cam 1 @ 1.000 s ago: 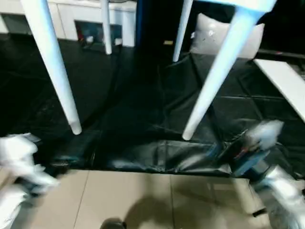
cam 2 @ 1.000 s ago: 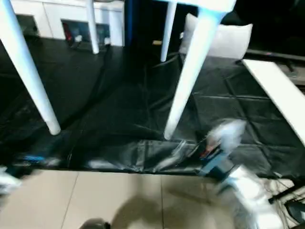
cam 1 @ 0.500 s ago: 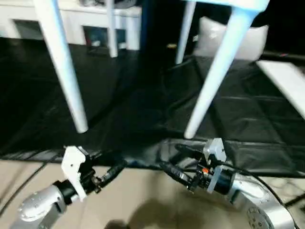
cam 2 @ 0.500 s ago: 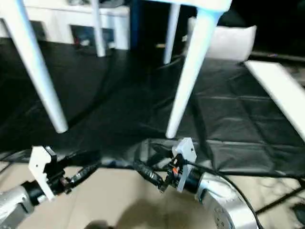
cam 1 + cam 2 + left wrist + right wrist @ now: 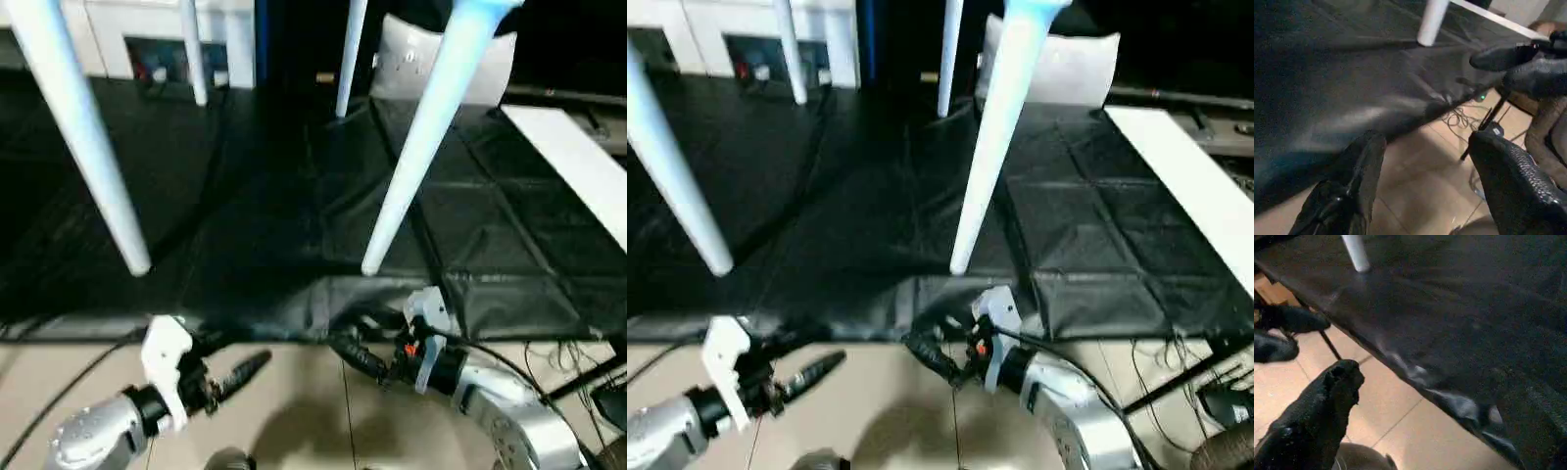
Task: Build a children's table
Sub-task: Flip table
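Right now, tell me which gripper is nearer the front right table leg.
Right. The right gripper sits just below that leg's foot; the left gripper is farther off to the left.

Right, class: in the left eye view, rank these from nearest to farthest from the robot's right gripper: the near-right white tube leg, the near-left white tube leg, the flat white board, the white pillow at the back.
From the right gripper:
1. Near-right white tube leg, its foot just beyond the gripper.
2. Near-left white tube leg, across on the left.
3. Flat white board, far right.
4. White pillow, at the back.
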Motion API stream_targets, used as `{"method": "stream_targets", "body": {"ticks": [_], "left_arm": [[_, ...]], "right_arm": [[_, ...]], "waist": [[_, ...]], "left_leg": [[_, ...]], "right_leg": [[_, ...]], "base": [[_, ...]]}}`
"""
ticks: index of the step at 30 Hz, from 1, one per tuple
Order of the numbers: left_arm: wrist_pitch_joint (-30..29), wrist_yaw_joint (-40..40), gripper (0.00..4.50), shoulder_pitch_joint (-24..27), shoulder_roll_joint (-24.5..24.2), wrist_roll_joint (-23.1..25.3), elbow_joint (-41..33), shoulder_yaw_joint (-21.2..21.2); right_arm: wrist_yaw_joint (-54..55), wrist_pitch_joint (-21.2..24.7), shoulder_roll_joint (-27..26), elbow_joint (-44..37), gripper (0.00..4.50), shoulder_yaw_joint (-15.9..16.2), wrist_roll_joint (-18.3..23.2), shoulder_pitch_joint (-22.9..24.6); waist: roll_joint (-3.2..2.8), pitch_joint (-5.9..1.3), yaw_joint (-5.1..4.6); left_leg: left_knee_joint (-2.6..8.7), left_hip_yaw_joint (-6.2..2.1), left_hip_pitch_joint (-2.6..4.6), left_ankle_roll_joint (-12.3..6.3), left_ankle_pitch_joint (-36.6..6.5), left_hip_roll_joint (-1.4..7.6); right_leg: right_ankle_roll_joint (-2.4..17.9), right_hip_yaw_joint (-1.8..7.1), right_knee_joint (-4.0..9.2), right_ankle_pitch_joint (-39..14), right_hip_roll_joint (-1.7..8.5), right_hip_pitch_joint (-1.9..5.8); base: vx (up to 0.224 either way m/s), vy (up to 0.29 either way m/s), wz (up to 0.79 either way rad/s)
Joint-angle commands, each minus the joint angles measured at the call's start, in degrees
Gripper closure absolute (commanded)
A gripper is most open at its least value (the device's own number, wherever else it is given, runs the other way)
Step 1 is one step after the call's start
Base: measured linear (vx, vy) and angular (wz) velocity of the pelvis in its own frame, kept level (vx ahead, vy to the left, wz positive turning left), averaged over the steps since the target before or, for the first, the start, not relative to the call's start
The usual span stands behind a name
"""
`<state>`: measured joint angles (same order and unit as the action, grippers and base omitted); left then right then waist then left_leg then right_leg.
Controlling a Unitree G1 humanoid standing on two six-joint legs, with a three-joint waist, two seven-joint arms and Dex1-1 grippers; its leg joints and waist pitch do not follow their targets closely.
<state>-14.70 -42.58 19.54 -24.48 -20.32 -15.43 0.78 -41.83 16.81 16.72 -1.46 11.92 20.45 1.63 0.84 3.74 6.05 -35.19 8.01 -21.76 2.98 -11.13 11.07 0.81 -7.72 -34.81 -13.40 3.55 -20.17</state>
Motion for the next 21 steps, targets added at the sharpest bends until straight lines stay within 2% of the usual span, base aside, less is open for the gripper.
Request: {"method": "stream_targets", "body": {"ticks": [1, 2, 3, 4, 5, 6, 7, 8, 9, 10, 11, 12, 13, 14, 15, 16, 17, 18, 19, 20, 21], "left_arm": [[0.2, -0.9, 1.32, -0.3, 0.1, -0.3, -0.2, 0.5], [-0.2, -0.8, 1.32, -0.5, 0.0, -0.5, -0.3, 0.6], [-0.2, -0.7, 1.32, -0.6, -0.1, -0.4, -0.3, 0.7], [-0.2, -0.7, 1.32, -0.6, -0.1, -0.4, -0.3, 0.7], [-1.0, 0.1, 1.32, -1.4, -0.5, 0.9, 0.8, 1.1], [-1.2, 0.5, 1.32, -2.1, -1.0, 2.3, 2.0, 1.7], [-1.1, 0.8, 1.32, -2.8, -1.4, 3.9, 3.6, 2.3], [-1.5, 1.9, 1.32, -4.6, -1.7, 6.0, 7.3, 3.1], [-1.8, 2.8, 1.32, -6.1, -1.3, 7.0, 10.6, 3.5], [-2.1, 3.4, 1.32, -7.0, -1.0, 7.4, 12.7, 3.8], [-4.6, 3.1, 1.32, -8.8, -0.4, 7.4, 17.1, 4.9], [-6.0, 2.8, 1.32, -9.6, -0.1, 7.3, 19.3, 5.5], [-7.3, 3.0, 1.32, -10.4, 0.1, 7.8, 21.5, 6.1], [-7.2, 2.9, 1.32, -12.1, 1.0, 8.9, 26.9, 7.1], [-7.2, 2.9, 1.32, -12.1, 1.0, 8.9, 26.9, 7.1], [-6.4, 3.7, 1.32, -13.9, 2.0, 10.1, 32.2, 8.0], [-5.3, 4.5, 1.32, -16.0, 3.2, 11.4, 37.9, 8.6], [-4.9, 4.7, 1.32, -16.9, 3.8, 11.9, 40.4, 8.7], [-4.0, 5.4, 1.32, -18.6, 4.8, 12.8, 44.8, 8.8], [-3.2, 6.5, 1.32, -20.1, 5.7, 13.7, 48.6, 8.7], [-0.7, 9.9, 1.32, -23.7, 7.9, 14.7, 57.3, 7.9]], "right_arm": [[-0.3, -0.7, 0.7, 0.0, 0.0, 0.0, -0.4, 0.0], [-0.4, -1.2, 1.0, 0.2, 0.0, 0.2, -0.6, 0.1], [-0.4, -1.3, 1.1, 0.3, 0.0, 0.3, -0.7, 0.2], [-0.5, -1.6, 1.1, 0.5, 0.0, 0.4, -0.8, 0.2], [-0.7, -2.0, 1.1, 1.2, 0.0, 0.5, -1.1, 0.2], [-0.8, -2.1, 1.1, 2.0, 0.0, 0.6, -1.5, 0.2], [-0.8, -1.9, 1.1, 3.0, 0.0, 0.8, -2.0, 0.0], [-0.9, -1.7, 1.1, 5.3, 0.0, 1.3, -3.0, -0.2], [-0.9, -2.4, 0.6, 7.7, 0.0, 1.5, -3.6, -0.5], [-1.0, -3.1, 0.2, 9.2, 0.0, 1.5, -4.0, -0.6], [-0.9, -3.7, -0.8, 13.1, 0.0, 1.5, -4.2, -1.2], [-0.9, -4.1, -1.4, 15.2, 0.0, 1.5, -4.3, -1.5], [-0.9, -4.7, -1.8, 17.2, 0.0, 1.5, -4.3, -1.8], [-0.6, -5.3, -2.9, 21.4, 0.0, 1.2, -4.2, -2.6], [-0.6, -5.3, -2.9, 21.4, 0.0, 1.2, -4.2, -2.6], [0.8, -6.2, -4.0, 25.7, 0.0, 0.5, -4.7, -3.6], [2.7, -6.9, -5.2, 30.7, 0.0, -0.3, -5.1, -4.9], [3.2, -7.1, -5.8, 32.8, 0.0, -0.8, -5.1, -5.5], [4.7, -7.6, -6.7, 36.8, 0.0, -1.6, -5.4, -6.5], [6.6, -8.3, -7.2, 40.3, 0.0, -1.9, -6.1, -7.5], [11.2, -9.2, -9.1, 48.9, 0.0, -3.7, -6.9, -10.1]], "waist": [[-1.48, -0.48, 2.85], [-1.9, -0.91, 6.81], [3.07, -2.69, 4.35], [2.83, -1.98, 4.48], [2.83, -2.42, 5.75], [2.15, -1.77, 6.36], [0.78, -2.91, 6.7], [-0.24, -3.62, 5.73], [-0.91, -3.33, 5.49], [-0.94, -2.97, 5.13], [-1.03, -1.73, 4.56], [-1.63, -1.57, 4.57], [-2.06, -2.17, 6.66], [0.47, -3.19, 8.61], [3.9, -4.08, 7.01], [2.47, -1.77, 6.52], [3.11, -0.66, 6.16], [1.32, -0.67, 5.92], [1.67, -0.57, 5.66], [-0.5, -1.92, 3.83], [-1.13, -3.25, 3.48]], "left_leg": [[13.45, 0.15, -6.39, 6.31, -58.2, 4.9], [14.49, 5.35, -6.84, 5.63, -55.3, 2.57], [7.95, 3.49, -0.74, 5.64, -33.5, 2.02], [-4.63, -1.01, 1.33, 0.45, -7.3, -1.6], [-4.84, -2.34, -1.63, -1.2, 0.1, -1.87], [-2.75, -2.21, -2.05, -1.66, 2.0, -0.73], [-1.73, -2.64, -1.11, -1.47, 0.3, 0.27], [1.16, -1.83, -0.07, -2.18, -13.5, 1.39], [2.21, -1.84, 0.44, -1.18, -22.0, 1.98], [3.02, -2.25, 0.74, 0.98, -29.9, 2.67], [5.0, -3.19, 1.61, 5.84, -47.2, 3.23], [9.59, -2.96, -1.58, 7.53, -55.5, 3.75], [13.39, -1.6, -6.67, 7.46, -58.4, 3.55], [13.56, 5.69, -7.64, 8.33, -44.5, 0.09], [2.88, 3.41, -0.45, 7.85, -31.5, 0.76], [-7.94, -3.53, 3.25, 1.7, -5.2, -1.43], [-7.89, -4.36, -1.41, 0.86, -3.0, -2.58], [-4.86, -5.06, 1.38, 3.9, -7.5, -0.08], [-1.1, -4.84, 2.48, 4.88, -14.5, 0.33], [5.19, -6.2, 3.96, 6.79, -32.2, 3.22], [6.33, -5.99, 4.03, 5.19, -33.8, 3.59]], "right_leg": [[2.1, 0.08, -8.67, -18.3, 0.24, 5.57], [2.7, 0.69, -11.12, -15.9, -1.46, 4.35], [0.2, 7.07, -4.49, -33.5, 3.82, 0.13], [2.8, 11.99, 7.23, -37.3, 11.57, -4.88], [5.1, 12.86, 6.35, -27.0, 11.15, -2.38], [9.8, 8.67, 5.38, -15.9, 8.85, -2.66], [11.6, 7.54, 4.62, -13.2, 7.69, -2.5], [12.9, 4.68, 2.32, -16.7, 3.03, -3.37], [11.6, 4.38, 2.54, -23.4, 3.21, -3.18], [9.3, 4.36, 2.8, -29.2, 3.69, -2.94], [3.8, 3.75, 3.24, -39.6, 4.25, -2.52], [2.7, 2.96, -1.08, -37.4, 3.06, 0.93], [3.2, 2.76, -10.64, -27.8, 1.29, 5.87], [3.3, 4.73, -11.94, -32.1, 0.07, 5.82], [1.0, 7.9, -3.12, -50.1, 6.69, -0.05], [4.3, 12.6, 9.21, -66.2, 12.14, -5.46], [6.1, 12.82, 8.01, -60.7, 11.36, -0.75], [7.5, 9.03, 7.04, -50.6, 11.59, -0.12], [7.8, 7.91, 5.33, -43.1, 8.53, 0.03], [7.8, 6.41, 0.69, -21.5, 3.5, -0.35], [9.0, 5.62, 0.12, -5.7, 3.64, 1.07]], "base": [[-0.166, 0.032, 0.04], [-0.073, -0.081, 0.14], [-0.073, -0.081, 0.14], [-0.023, -0.136, 0.07], [-0.052, -0.042, 0.0], [-0.052, -0.042, 0.0], [-0.111, 0.021, 0.01], [-0.145, 0.046, 0.08], [-0.145, 0.046, 0.08], [-0.113, 0.058, -0.05], [-0.085, 0.073, -0.15], [-0.085, 0.073, -0.15], [-0.126, 0.064, -0.03], [-0.099, 0.003, 0.01], [-0.099, 0.003, 0.01], [0.082, -0.054, -0.07], [0.086, 0.013, -0.15], [0.086, 0.013, -0.15], [-0.065, 0.072, 0.02], [-0.085, 0.052, 0.21], [-0.085, 0.052, 0.21]]}}
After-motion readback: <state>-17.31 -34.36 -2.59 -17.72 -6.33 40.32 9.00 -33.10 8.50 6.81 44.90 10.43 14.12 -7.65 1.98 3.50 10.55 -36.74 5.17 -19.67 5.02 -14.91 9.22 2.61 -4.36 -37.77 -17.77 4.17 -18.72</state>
